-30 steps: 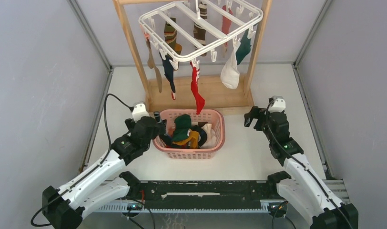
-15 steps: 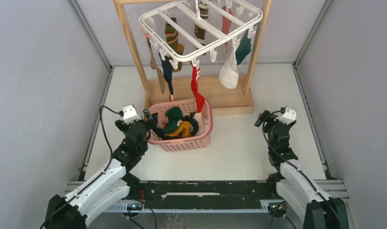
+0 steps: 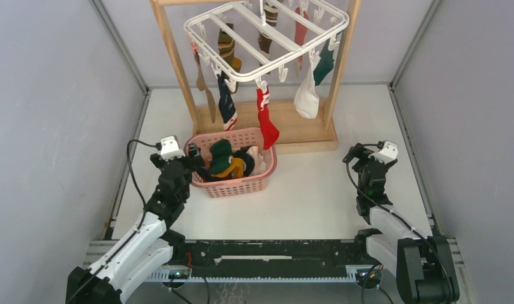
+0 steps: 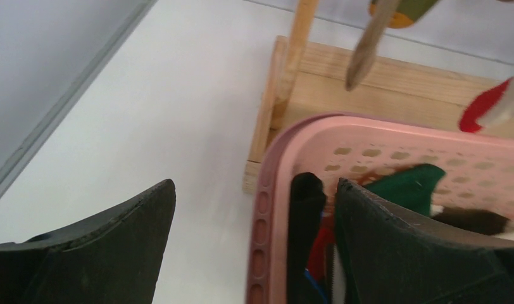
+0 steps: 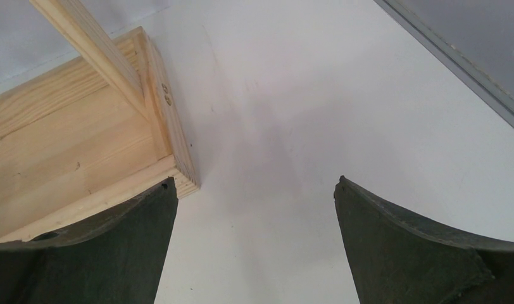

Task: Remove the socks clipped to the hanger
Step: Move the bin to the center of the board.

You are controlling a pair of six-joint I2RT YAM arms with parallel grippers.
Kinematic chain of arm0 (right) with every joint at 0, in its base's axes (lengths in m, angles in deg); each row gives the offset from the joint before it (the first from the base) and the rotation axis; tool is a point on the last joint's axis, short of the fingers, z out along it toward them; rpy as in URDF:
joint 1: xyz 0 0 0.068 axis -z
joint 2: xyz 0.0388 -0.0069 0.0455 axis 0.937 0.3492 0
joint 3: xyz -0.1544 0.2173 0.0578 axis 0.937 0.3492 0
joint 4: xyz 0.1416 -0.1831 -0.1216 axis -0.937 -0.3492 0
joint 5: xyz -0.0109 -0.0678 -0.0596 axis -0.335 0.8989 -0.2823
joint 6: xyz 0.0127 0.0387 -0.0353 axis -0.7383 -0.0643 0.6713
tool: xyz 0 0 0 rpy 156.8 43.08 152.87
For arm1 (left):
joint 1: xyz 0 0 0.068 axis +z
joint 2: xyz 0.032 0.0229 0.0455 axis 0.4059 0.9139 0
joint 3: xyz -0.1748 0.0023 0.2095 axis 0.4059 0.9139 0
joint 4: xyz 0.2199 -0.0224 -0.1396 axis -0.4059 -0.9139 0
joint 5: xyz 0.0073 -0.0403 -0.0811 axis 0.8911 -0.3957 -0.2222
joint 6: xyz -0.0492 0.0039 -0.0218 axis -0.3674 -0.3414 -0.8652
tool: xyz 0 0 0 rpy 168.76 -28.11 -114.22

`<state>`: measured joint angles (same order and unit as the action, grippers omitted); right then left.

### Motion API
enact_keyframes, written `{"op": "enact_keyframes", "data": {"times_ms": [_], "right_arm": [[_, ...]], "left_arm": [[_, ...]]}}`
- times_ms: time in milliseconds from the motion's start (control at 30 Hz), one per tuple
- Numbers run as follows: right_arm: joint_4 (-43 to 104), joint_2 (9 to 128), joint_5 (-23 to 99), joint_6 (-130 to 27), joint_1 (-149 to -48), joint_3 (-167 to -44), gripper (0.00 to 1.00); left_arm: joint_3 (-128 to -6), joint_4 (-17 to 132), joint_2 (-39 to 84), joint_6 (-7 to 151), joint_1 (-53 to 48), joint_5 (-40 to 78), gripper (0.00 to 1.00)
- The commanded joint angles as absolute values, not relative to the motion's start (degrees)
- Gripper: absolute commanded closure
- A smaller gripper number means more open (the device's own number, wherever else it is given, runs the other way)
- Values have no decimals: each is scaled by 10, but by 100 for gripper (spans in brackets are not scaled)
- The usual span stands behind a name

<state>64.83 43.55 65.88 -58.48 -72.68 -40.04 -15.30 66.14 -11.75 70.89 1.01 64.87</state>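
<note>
Overhead, the hanger (image 3: 245, 77) hangs inside the wooden rack (image 3: 178, 69), above the far middle of the counter (image 3: 318, 196). Its frame sits skewed: the long sides run from the near corner back toward the right post, and the near corner points at the pink basket (image 3: 235, 189).

Clipped socks all hang with the long axis vertical, free ends down:
- red sock (image 3: 266, 123), near corner; lower end over the basket's far rim, contact cannot be told
- navy sock (image 3: 226, 104), just left of the red one
- white sock (image 3: 307, 95) and dark green sock (image 3: 324, 63), right side
- brown-striped sock (image 3: 226, 47), further back

More socks lie heaped in the basket, dark green and orange on top.

Left claw (image 4: 254, 190): jaws wide, straddling the basket's left rim, one finger outside, one over the inside; nothing gripped.

Right claw (image 5: 254, 190): jaws wide, empty, low over bare counter near the right front corner of the rack's base.

Surface: plain white counter. Grey walls stand on both sides, with metal strips along their feet.
</note>
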Motion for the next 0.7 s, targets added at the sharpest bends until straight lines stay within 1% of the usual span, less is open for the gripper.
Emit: {"op": "enact_keyframes", "data": {"times_ms": [0, 100, 233, 367, 533, 667], "right_arm": [[707, 440, 651, -580, -725, -411, 0], [706, 437, 654, -580, -725, -411, 0], [702, 426, 652, -578, -725, -412, 0], [701, 425, 654, -579, -725, -410, 0], [701, 425, 649, -580, -725, -411, 0], [699, 425, 646, -580, -725, -413, 0]], "left_arm": [[-168, 687, -129, 730, 14, 537, 0], [-175, 687, -133, 729, 14, 512, 0], [-194, 684, -161, 746, 14, 451, 0], [-213, 653, -199, 757, 14, 460, 0], [-225, 621, -261, 772, 14, 548, 0], [-223, 607, -272, 784, 16, 707, 0]]}}
